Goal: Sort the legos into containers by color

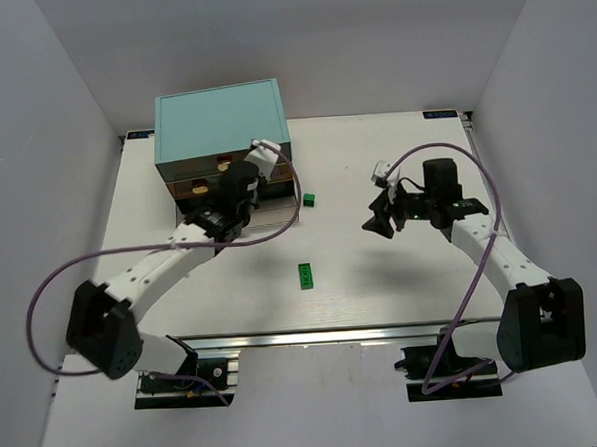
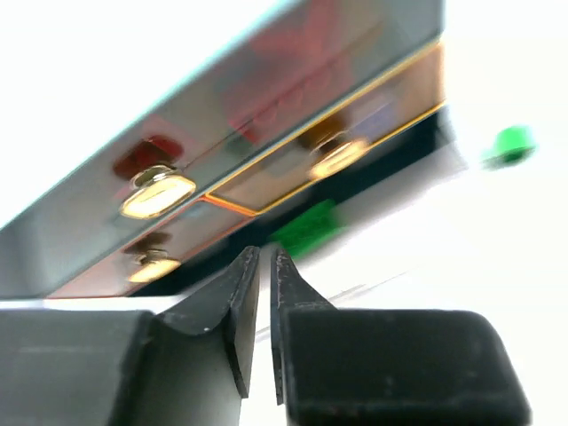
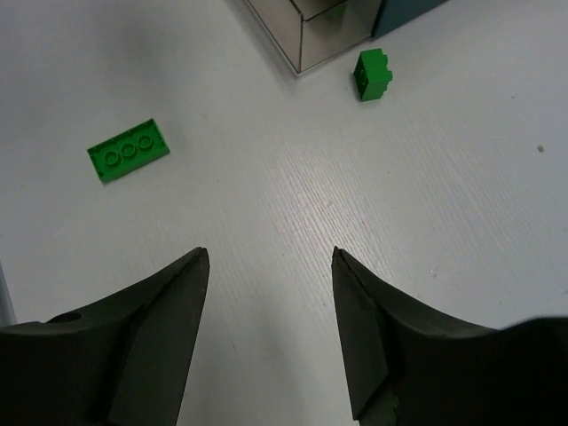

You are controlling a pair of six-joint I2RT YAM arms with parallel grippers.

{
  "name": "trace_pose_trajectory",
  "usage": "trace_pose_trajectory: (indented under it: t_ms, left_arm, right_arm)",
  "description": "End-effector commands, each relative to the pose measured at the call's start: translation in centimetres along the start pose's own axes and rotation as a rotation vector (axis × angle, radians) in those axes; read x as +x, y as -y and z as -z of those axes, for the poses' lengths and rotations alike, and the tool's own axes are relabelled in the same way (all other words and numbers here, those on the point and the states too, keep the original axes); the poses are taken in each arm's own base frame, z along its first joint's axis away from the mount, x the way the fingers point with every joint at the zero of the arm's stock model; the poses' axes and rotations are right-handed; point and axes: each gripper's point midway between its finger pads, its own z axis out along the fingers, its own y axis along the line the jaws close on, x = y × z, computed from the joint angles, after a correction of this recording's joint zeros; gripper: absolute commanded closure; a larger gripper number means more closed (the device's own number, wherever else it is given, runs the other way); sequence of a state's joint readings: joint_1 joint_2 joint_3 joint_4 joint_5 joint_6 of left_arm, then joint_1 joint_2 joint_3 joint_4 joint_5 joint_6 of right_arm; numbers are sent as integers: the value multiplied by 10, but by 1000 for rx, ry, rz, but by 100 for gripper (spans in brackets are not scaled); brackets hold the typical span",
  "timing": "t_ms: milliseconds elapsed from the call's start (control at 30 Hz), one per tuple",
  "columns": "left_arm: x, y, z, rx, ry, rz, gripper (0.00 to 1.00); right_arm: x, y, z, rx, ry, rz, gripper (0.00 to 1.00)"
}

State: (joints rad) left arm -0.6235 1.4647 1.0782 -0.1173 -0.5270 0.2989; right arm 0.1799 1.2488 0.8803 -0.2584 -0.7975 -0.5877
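Two green legos lie loose on the white table: a flat three-stud brick (image 1: 305, 274) (image 3: 129, 151) and a small cube-like brick (image 1: 308, 199) (image 3: 372, 74) (image 2: 512, 144). The teal cabinet (image 1: 218, 128) stands at the back left. Its brownish drawers with cream knobs (image 2: 158, 191) (image 2: 339, 158) fill the left wrist view, and reddish shapes show through the upper fronts. A pulled-out translucent drawer (image 3: 306, 31) holds something green (image 2: 308, 228). My left gripper (image 1: 239, 190) (image 2: 264, 257) is shut and empty, close to the drawer fronts. My right gripper (image 1: 381, 217) (image 3: 271, 253) is open and empty above the table, right of both bricks.
White walls enclose the table on three sides. The left arm's purple cable (image 1: 279, 230) loops over the table near the cabinet. A metal rail (image 1: 314, 335) runs along the near edge.
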Motion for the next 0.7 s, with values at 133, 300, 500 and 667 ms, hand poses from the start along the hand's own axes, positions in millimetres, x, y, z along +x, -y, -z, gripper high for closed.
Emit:
trace_pose_trajectory:
  t_ms: [133,300,500,667]
  left_arm:
    - [-23,21,89,321,229,420,42]
    - [-7,-14,117,188,375,469,20]
    - [-3,-33,122,103,373,466,20]
    - [-1,-33,122,104,350,456,21]
  right_arm:
    - [19,26,-42,43,-142,169,31]
    - [10,45,-82,49,-192,207,28]
    - [13,71,-138,36,-254,231,26]
    - [21,81,-173,34,-267,246,25]
